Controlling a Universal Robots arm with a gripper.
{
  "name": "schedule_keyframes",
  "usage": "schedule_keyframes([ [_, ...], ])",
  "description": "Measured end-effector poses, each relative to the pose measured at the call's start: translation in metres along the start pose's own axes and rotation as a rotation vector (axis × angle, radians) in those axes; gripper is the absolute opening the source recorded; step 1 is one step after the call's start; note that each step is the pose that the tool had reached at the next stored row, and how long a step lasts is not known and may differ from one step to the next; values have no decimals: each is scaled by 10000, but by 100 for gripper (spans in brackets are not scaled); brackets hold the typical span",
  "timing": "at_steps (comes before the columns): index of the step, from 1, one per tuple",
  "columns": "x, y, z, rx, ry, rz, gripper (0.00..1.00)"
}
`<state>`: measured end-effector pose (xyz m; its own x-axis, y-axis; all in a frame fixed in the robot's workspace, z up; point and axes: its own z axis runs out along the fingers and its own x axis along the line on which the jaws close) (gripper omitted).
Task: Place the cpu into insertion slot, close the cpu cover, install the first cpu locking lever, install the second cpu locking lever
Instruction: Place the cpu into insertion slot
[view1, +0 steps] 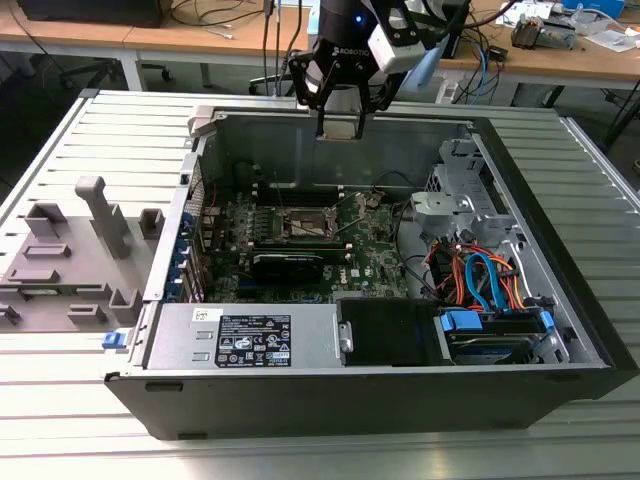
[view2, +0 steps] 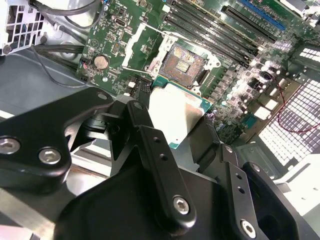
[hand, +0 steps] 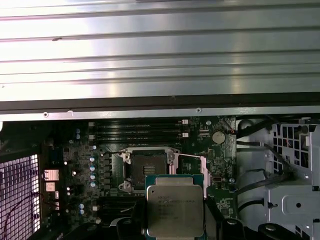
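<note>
Overhead, arm: hangs over the far wall of the open case (view1: 300, 405), wrist pointing straight down (well above the board (view1: 372, 262) inside).
Gripper (view1: 340, 128): black, poised above the case's opening, clear of everything in it.
Fingers (view2: 150, 145): drawn in narrow, clamped on two opposite edges of the cpu (view2: 175, 115); both wrist views show the chip pinched between them.
Cpu: held flat in the air, silvery-grey lid up and green rim showing at the edges (hand: 175, 210), not touching the board.
Slot (hand: 146, 167): bare, its dark square of contacts exposed inside a silvery rim; it lies mid-board in the exterior view (view1: 308, 222), well below the chip.
Cover (hand: 202, 165): swung open off the slot, its thin frame lying beside it.
Worktop (view1: 60, 400): slatted metal, carrying the case.
</note>
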<state>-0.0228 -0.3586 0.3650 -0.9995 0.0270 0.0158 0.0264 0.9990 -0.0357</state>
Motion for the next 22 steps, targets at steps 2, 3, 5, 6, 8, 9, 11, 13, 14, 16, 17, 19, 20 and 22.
schedule_keyframes([
  [2,1,0,3,-38,-1,1,55],
  [3,0,0,3,-83,0,-2,55],
  [5,0,-1,2,-255,5,-4,55],
  [6,0,0,2,-290,7,-4,55],
  [8,0,0,2,-290,7,-4,55],
  [9,0,0,2,-290,7,-5,55],
  [11,0,-1,3,-290,8,-5,55],
  [13,0,0,6,-290,7,-5,55],
  [14,0,0,7,-290,7,-5,55],
  [16,-3,6,194,-290,7,-5,55],
  [17,-3,6,195,-290,7,-5,55],
  [19,-3,6,199,-291,7,-5,55],
  [20,-3,6,200,-290,7,-5,55],
  [22,-3,6,202,-291,7,-5,55],
])
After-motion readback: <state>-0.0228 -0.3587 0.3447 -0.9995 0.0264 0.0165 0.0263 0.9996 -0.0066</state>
